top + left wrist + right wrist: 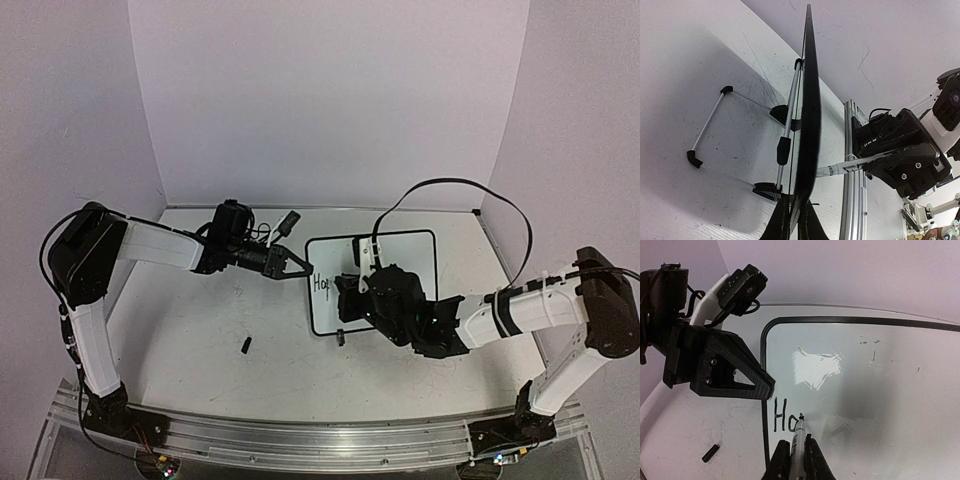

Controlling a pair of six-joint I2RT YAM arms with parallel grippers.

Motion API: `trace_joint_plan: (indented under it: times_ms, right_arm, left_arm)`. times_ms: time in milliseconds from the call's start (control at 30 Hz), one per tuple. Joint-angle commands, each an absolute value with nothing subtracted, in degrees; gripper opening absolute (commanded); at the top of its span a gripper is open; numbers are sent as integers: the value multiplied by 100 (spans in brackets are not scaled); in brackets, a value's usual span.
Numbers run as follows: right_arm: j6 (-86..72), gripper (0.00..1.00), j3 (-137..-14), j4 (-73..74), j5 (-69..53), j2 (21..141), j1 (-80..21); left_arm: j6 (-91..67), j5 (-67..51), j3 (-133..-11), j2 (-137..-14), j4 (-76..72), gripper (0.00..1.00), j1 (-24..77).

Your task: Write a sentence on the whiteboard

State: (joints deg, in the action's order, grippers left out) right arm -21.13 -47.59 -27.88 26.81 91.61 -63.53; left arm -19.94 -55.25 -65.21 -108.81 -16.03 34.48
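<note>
The whiteboard (395,250) stands mid-table, white with a thin black frame. My left gripper (300,268) is shut on its left edge; in the left wrist view the board (810,125) shows edge-on between my fingers (780,222). My right gripper (350,298) is shut on a marker (800,445), whose tip touches the board (865,390). The sentence (785,416) reads "Ha" at the lower left of the board, with the second letter partly drawn. It also shows in the top view (322,284).
A small black marker cap (246,345) lies on the table left of the board and shows in the right wrist view (711,453). The board's wire stand with black feet (710,135) rests behind it. An aluminium rail (300,435) runs along the near edge.
</note>
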Motion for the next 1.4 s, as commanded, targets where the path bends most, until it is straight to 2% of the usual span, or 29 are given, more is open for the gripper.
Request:
trace_joint_plan:
  times_ms: [0,633,1367]
  right_arm:
    - [-2080,0,-4877,-2777,3062,9158,-6322]
    - [-2381,0,-4554,-2522,3045,8882,-6341]
    - [-2502,0,-4692,-2654,2818,9203,-6483]
  left_arm:
    - [-2180,-5784,-6487,-10582,-1547,0,3506]
    - [-2180,-5775,-6495,-10592,-1549,0,3524]
    - [-2171,-5775,-6487,-10582,-1547,0,3537]
